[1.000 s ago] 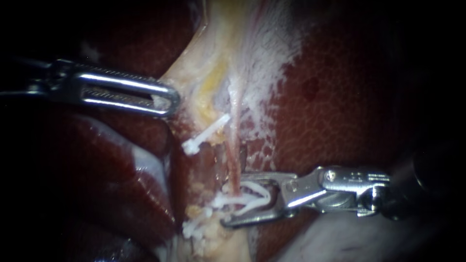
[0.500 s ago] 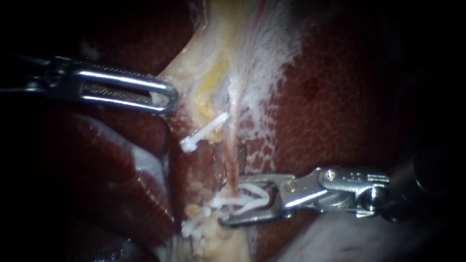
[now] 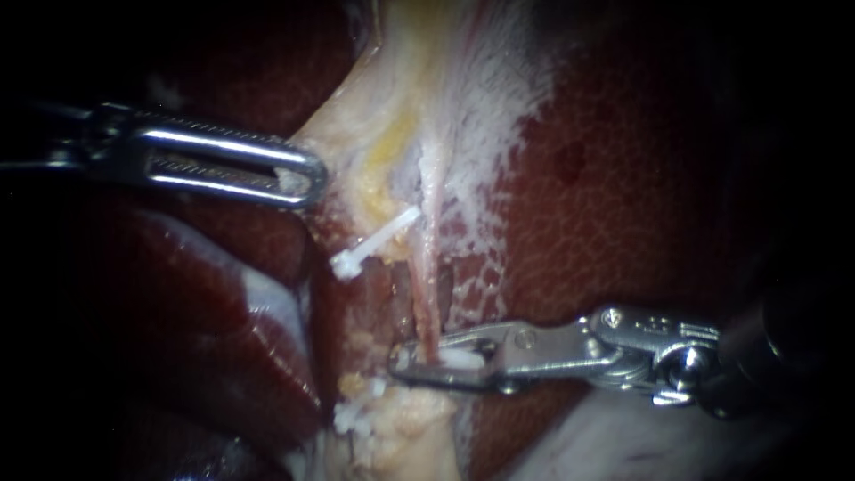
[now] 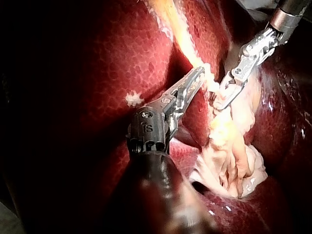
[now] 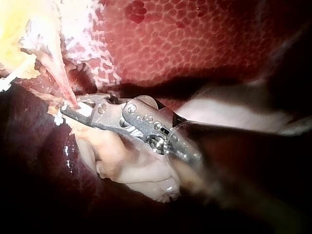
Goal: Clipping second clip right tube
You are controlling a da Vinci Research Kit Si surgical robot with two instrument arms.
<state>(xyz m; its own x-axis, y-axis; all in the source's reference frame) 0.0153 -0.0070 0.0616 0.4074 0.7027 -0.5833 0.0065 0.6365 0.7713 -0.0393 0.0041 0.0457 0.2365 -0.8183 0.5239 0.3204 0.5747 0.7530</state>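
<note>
1. The right tube (image 3: pixel 426 303) is a thin reddish strand running top to bottom just left of the frame's centre, over the dark liver (image 3: pixel 623 205).
2. The right instrument (image 3: pixel 401 365) comes in from the lower right and lies almost level, so its jaws cross the tube's long axis at nearly a right angle.
3. Those jaws are squeezed nearly together on a white new clip (image 3: pixel 459 358), with the tube passing between them at the lower centre.
4. An upper clip (image 3: pixel 370 248) lies slantwise further up the frame, apart from the jaws.
5. The left instrument (image 3: pixel 307 183), at upper left and well apart from this site, has its jaws pressed together on the edge of the pale tissue (image 3: pixel 374 134).
6. I judge that closing the clip falls to the right instrument alone, since it is already on the tube.
</note>
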